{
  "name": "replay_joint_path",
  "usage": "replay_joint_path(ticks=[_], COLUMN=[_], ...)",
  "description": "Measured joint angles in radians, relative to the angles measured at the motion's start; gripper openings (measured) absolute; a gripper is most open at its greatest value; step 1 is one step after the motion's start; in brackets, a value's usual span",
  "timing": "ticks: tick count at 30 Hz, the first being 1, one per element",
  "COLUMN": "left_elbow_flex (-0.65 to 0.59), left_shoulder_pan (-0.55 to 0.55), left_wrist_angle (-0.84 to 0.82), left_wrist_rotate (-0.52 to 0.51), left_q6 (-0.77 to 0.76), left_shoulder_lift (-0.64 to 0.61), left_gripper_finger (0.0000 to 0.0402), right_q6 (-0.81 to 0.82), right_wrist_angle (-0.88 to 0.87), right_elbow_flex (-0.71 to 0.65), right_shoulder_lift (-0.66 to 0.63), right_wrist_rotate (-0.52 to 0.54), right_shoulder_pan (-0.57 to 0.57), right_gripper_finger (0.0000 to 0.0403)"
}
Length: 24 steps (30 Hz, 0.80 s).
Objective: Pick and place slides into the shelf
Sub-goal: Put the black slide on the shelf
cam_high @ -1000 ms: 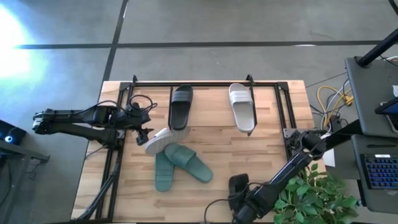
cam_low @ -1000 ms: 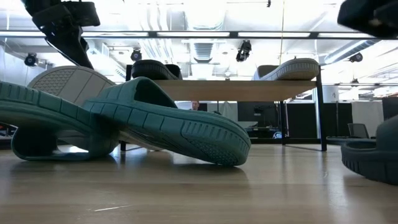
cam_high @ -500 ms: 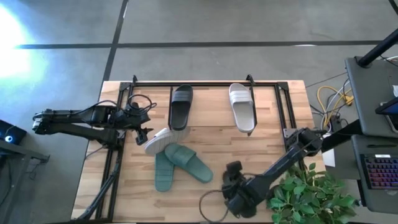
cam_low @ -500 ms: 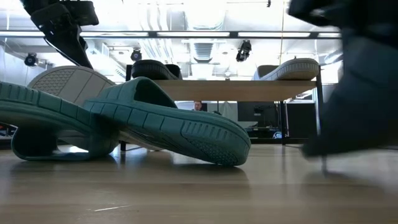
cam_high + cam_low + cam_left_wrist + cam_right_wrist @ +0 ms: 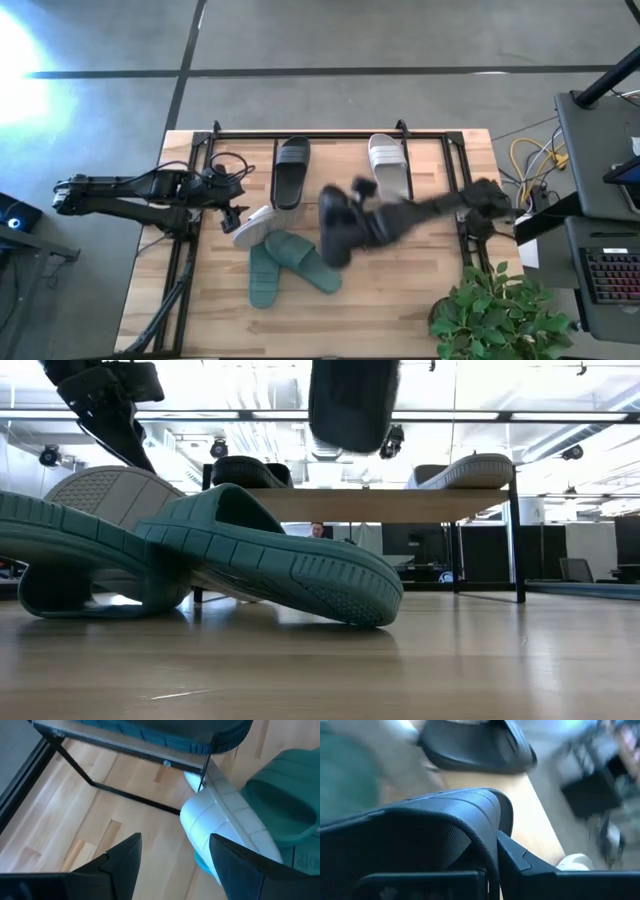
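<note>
The right pincer (image 5: 350,215) is up in the air over the middle of the table (image 5: 400,290), and it is squeezed shut on a black slide (image 5: 335,228). In the right wrist view the strap of that slide (image 5: 450,835) sits pinched in the fingers. The slide hangs well above the wood, near the green slides (image 5: 300,262), and just in front of the shelf (image 5: 340,170).

I think the step now is to carry this black slide to the shelf. One black slide (image 5: 291,172) and one white slide (image 5: 389,172) already lie on the shelf board, with a bare space between them. That space looks like a good spot. To do it well, the arm should stay high so the hanging slide does not bump the two already there. It should turn the slide to point the same way as the others, then lower it flat before letting go. The grip is only on the strap, so the slide may swing. Going slow would help.

The left pincer (image 5: 172,865) waits half open and holds nothing. It hovers close to the other white slide (image 5: 220,835), which leans on the green ones.
</note>
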Motion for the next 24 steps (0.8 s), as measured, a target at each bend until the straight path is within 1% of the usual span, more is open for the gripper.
replay_joint_path(ticks=[2,5,7,10,12,15,18,21,24], left_elbow_flex=[0.000,0.000,0.000,0.000,0.000,0.000,0.000,0.000,0.000], left_shoulder_pan=[0.000,-0.001,-0.001,-0.001,-0.001,0.000,0.000,0.000,0.000], left_wrist_angle=[0.000,-0.001,-0.002,-0.002,-0.001,0.000,-0.001,0.000,-0.001], left_wrist_rotate=[-0.011,-0.038,-0.055,-0.082,-0.118,-0.173,-0.200,-0.203,-0.203], left_q6=[0.008,0.026,0.027,0.027,0.028,0.046,0.084,0.115,0.147], left_shoulder_lift=[-0.001,-0.003,-0.010,-0.019,-0.023,-0.029,-0.028,-0.026,-0.025], left_gripper_finger=[0.0219,0.0219,0.0219,0.0219,0.0219,0.0219,0.0219,0.0219,0.0219], right_q6=[-0.081,-0.290,-0.413,-0.531,-0.600,-0.731,-0.821,-0.834,-0.787], right_wrist_angle=[0.014,0.085,0.111,0.144,0.197,0.290,0.350,0.352,0.357], right_elbow_flex=[0.005,0.014,0.030,0.052,0.057,0.058,0.058,0.057,0.059], right_shoulder_lift=[0.024,0.058,0.082,0.115,0.124,0.141,0.175,0.205,0.225], right_wrist_rotate=[-0.023,0.010,0.045,0.063,0.066,0.069,0.062,0.063,0.061], right_shoulder_pan=[-0.095,-0.206,-0.263,-0.326,-0.349,-0.354,-0.349,-0.351,-0.354], right_gripper_finger=[0.0013,0.0013,0.0013,0.0013,0.0013,0.0013,0.0013,0.0013,0.0015])
